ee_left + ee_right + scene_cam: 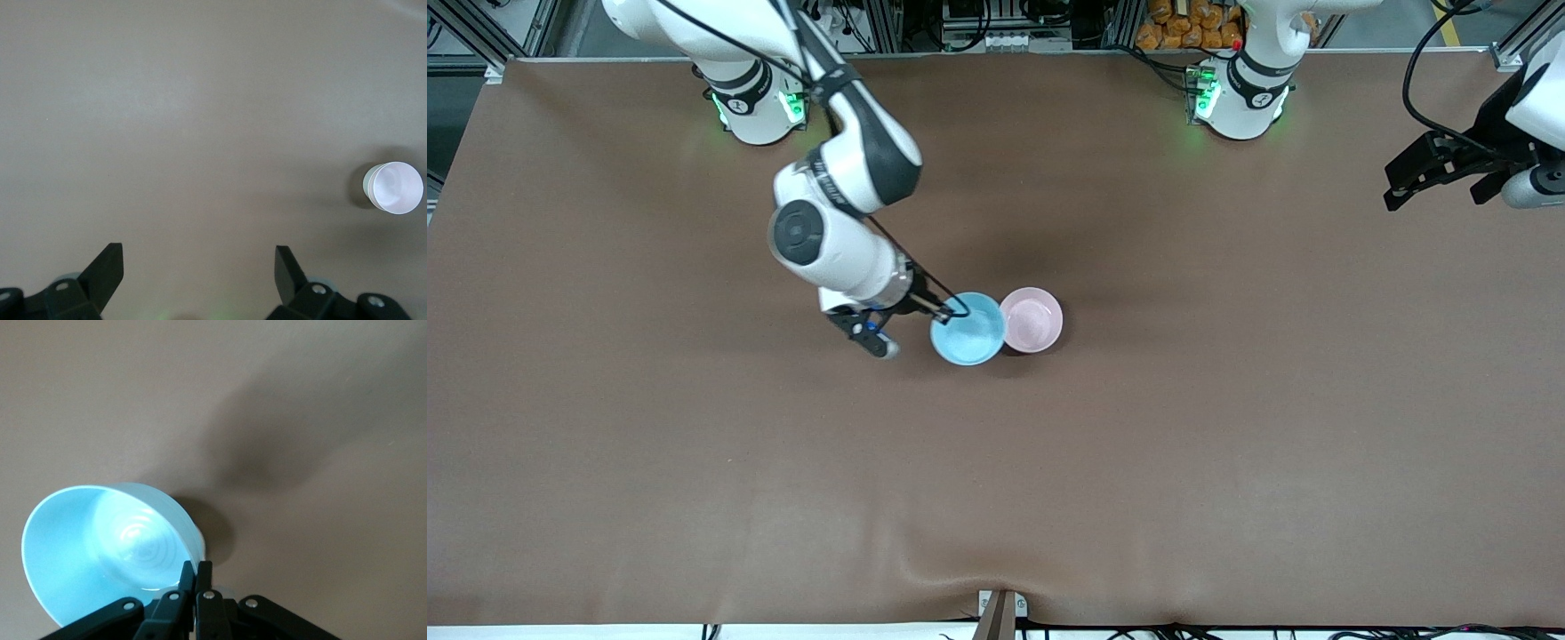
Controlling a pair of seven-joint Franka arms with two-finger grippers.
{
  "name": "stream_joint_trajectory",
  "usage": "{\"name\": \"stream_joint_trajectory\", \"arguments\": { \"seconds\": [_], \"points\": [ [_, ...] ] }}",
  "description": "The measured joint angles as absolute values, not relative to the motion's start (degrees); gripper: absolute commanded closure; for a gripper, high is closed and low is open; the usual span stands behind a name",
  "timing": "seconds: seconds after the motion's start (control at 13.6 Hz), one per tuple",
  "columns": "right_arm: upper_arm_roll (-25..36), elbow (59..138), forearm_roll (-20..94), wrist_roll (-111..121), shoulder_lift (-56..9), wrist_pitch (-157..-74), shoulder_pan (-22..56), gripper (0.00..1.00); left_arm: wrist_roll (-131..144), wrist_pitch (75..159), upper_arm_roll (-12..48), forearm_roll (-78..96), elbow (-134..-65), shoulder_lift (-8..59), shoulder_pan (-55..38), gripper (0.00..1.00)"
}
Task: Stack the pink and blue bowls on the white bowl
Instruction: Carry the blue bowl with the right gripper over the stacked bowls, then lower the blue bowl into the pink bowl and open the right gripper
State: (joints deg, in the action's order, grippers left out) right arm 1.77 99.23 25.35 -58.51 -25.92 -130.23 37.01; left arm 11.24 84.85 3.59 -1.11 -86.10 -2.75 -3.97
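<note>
My right gripper (959, 309) is shut on the rim of the light blue bowl (967, 331) and holds it tilted well above the table, its edge near the pink bowl (1032, 319). The right wrist view shows the fingers (195, 565) pinching the blue bowl's rim (100, 540). The pink bowl sits in the white bowl, whose pale wall shows under it only in the left wrist view (367, 183). My left gripper (1432, 182) is open and empty, waiting high over the left arm's end of the table (197, 257).
The brown table cover (1227, 444) is bare around the bowls. The two arm bases (758, 107) stand along the table's back edge. A small clamp (1000, 613) sits at the edge nearest the front camera.
</note>
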Motion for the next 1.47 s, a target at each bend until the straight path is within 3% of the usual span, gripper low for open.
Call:
{"name": "stream_joint_trajectory", "arguments": {
  "seconds": [0.66,1.47],
  "points": [
    [1.8,89.9,25.4,-65.3,-37.0,-133.0,44.0,1.0,11.2,84.8,5.6,0.3,-87.5,-3.8,-0.9,0.0],
    [2.0,90.5,25.4,-69.1,-37.9,-131.7,44.8,1.0,11.2,86.9,5.7,0.3,-89.3,-3.7,-0.3,0.0]
  ]
}}
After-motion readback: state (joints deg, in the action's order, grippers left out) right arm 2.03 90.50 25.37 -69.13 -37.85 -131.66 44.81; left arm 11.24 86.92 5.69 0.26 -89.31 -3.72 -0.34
